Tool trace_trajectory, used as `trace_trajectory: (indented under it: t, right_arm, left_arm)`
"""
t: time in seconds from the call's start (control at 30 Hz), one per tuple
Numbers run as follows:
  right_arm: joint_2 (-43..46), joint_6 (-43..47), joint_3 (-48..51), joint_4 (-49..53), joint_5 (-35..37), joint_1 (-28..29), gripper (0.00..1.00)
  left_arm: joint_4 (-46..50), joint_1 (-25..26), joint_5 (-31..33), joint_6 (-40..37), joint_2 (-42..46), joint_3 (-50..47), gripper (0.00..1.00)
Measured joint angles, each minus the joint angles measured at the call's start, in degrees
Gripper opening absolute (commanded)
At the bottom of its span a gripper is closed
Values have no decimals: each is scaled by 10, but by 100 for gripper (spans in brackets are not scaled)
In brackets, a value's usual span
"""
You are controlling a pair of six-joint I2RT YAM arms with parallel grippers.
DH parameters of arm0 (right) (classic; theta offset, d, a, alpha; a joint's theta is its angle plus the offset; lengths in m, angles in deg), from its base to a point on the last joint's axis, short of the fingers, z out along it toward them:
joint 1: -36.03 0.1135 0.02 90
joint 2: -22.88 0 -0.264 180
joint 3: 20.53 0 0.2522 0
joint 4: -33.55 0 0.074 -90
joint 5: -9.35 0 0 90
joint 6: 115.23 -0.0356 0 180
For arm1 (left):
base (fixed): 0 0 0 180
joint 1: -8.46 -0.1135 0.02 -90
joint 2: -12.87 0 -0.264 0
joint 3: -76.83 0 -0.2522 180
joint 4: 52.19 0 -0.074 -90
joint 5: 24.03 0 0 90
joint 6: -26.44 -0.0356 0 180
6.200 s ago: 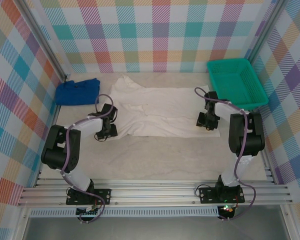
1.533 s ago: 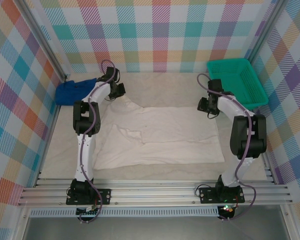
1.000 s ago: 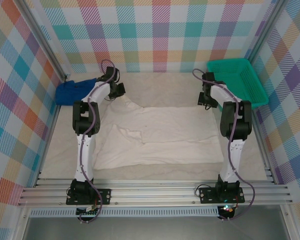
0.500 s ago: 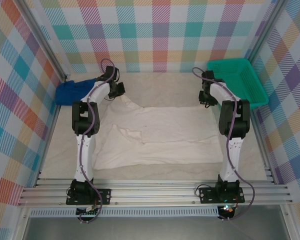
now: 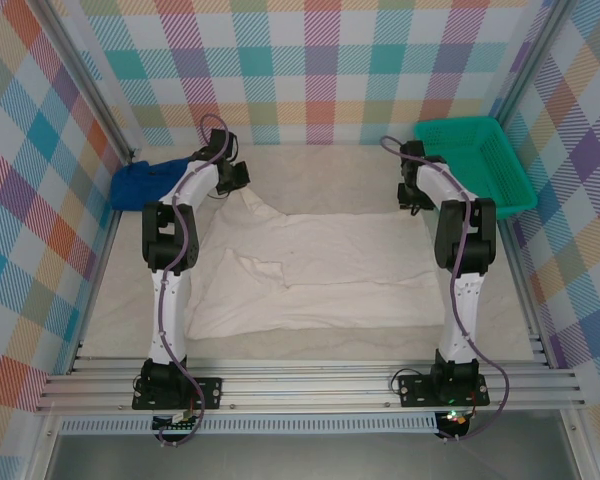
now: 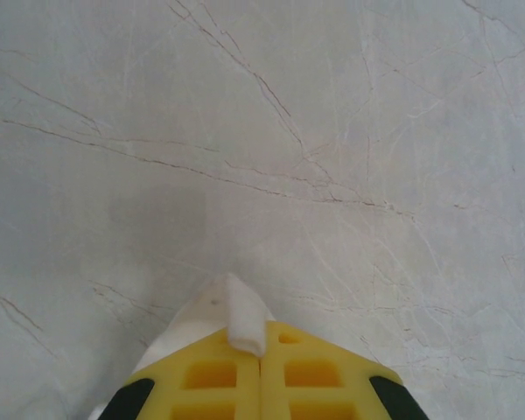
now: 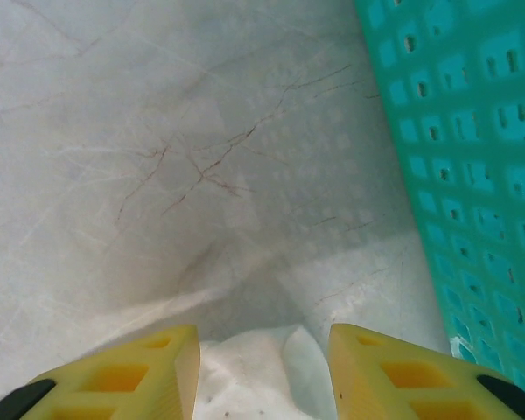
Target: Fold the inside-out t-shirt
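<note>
Note, left hand point(image 6: 261, 346) first: its yellow fingers point(image 6: 210, 376) are pressed together with a small tuck of white cloth nipped at the tips. From above, that tuck is the far-left corner of the inside-out t-shirt point(image 5: 330, 270), drawn up into a peak.

Right hand point(image 7: 264, 337): fingers stand apart, and a bunch of white cloth lies in the gap below them without filling it. I read it as parted and not clamped. Treat that corner as loose until you see the pads meet.

Outward from both hands, the shirt spreads over the middle of the surface point(image 5: 320, 165). Its long axis runs left to right, spanning from one hand to the other. Its body lies on the near side of both hands, toward the arm bases, and one rumpled flap sits left of centre.

The green basket point(image 5: 472, 165) is just beside the right hand on its outer side. The blue cloth point(image 5: 150, 182) is near the left hand's outer side.

Judgement: each arm is nearest its own far corner, so any fold would have to travel toward you, with both corners level. The right side needs a firm pinch first, or the edge may skew.
</note>
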Motion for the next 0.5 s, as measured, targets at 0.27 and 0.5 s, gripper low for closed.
trace_trajectory:
  t: [0.27, 0.5]
  right_arm:
    - [-5, 45, -12, 32, 13, 17, 50]
    - [-18, 62, -19, 35, 20, 19, 52]
  left_arm:
    - [0, 0, 2, -1, 0, 0, 0]
    - [0, 0, 2, -2, 0, 0, 0]
